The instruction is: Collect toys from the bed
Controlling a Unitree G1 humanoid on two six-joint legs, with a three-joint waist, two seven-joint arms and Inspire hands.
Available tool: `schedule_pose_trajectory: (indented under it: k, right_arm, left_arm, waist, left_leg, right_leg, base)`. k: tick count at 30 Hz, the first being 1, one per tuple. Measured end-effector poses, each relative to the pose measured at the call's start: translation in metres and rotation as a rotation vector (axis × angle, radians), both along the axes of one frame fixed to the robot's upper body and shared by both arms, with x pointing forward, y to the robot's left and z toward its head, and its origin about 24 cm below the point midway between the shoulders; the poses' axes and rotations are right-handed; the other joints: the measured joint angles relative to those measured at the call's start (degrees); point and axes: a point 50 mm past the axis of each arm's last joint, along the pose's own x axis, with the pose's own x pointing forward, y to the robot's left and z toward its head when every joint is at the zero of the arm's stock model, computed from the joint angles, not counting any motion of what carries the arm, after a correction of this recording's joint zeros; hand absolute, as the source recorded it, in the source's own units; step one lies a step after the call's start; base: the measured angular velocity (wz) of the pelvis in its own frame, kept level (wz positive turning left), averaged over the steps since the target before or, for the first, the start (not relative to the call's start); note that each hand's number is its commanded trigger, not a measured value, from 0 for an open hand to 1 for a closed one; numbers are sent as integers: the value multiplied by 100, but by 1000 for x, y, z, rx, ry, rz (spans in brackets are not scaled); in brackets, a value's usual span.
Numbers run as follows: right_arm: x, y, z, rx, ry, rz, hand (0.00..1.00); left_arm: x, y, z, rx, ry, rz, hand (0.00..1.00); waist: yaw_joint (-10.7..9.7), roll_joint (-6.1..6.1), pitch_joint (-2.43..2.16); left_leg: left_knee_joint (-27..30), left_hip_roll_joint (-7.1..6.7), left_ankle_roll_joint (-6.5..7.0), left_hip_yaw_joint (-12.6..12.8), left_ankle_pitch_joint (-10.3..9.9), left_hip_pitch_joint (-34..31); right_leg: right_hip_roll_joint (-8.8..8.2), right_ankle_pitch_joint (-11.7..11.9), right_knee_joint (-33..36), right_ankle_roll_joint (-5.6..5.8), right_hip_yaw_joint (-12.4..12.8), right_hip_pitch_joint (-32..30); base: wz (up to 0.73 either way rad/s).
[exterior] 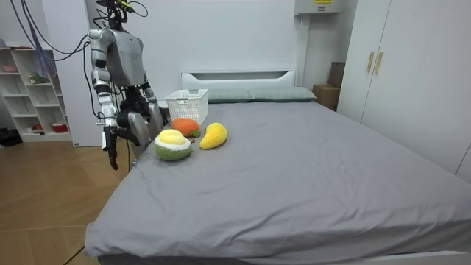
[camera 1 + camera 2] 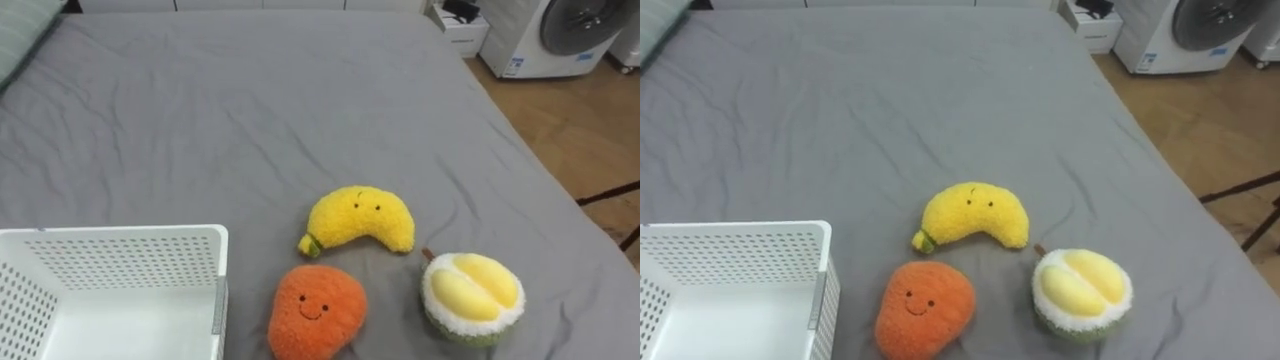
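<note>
1. Left eye view: three plush toys lie on the grey bed, close to its near edge; the banana toy is in the middle; the orange toy lies just in front of it, toward the near edge; the durian toy sits to the right of both, near the banana's tip; the white basket stands at the near edge, left of the orange toy and a little apart from it.
2. Right eye view: same trio, same order; wooden floor runs along the bed's right edge.
3. Room view: the robot stands upright at the bed's side edge, on the room view's left; its right hand hangs beside its leg, off the bed and apart from the durian toy; its left hand is on the far side, near the white basket; all three toys lie on the sheet, none in a hand; how far either hand is open I cannot tell.
</note>
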Motion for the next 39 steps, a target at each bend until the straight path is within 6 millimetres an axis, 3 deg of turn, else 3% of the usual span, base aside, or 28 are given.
schedule_pose_trajectory:
  k: [4, 5, 17, 25, 34, 39]
  right_arm:
    - [44, -14, 27, -143, -118, 23, 0]
    - [56, -14, 34, -177, -150, 47, 0]
    - [121, 13, 89, -556, -262, 532, 0]
    - [130, 28, 94, -627, -260, 748, 0]
    - [131, 33, 90, -583, -242, 882, 0]
    - [119, 36, 68, -496, -142, 978, 0]
  left_arm:
    - [1, 0, 0, 3, 7, -37, 0]
    - [2, 0, 0, 2, 9, -46, 0]
    - [8, -3, -1, 2, 16, -130, 0]
    - [6, -3, -1, 5, 28, -152, 0]
    - [6, -1, 0, 7, 28, -152, 0]
    - [6, 2, 1, 14, 32, -153, 0]
  waist:
    - [16, 31, -22]
    - [15, 41, -10]
    - [183, 76, -19]
    - [173, 69, -32]
    - [180, 34, -42]
    - [176, -37, -51]
  left_leg:
    - [-4, 5, -2, 53, 2, -20]
    - [-3, 7, -1, 49, 2, -30]
    - [-15, 13, -5, 71, 5, -117]
    - [-14, 14, -5, 77, 5, -114]
    - [-11, 17, -5, 81, 5, -111]
    - [-6, 17, -5, 36, 4, -101]
  right_leg:
    - [14, 17, 13, -3, 20, -53]
    - [15, 22, 15, -4, 27, -63]
    - [11, 26, 11, -4, -19, -140]
    - [10, 26, 20, -5, -15, -139]
    - [-24, 26, 26, -6, -25, -145]
    - [-28, 28, 3, -8, -32, -103]
  base:
    - [-4]
    - [-5]
    - [1]
    - [0]
    - [0]
    - [1]
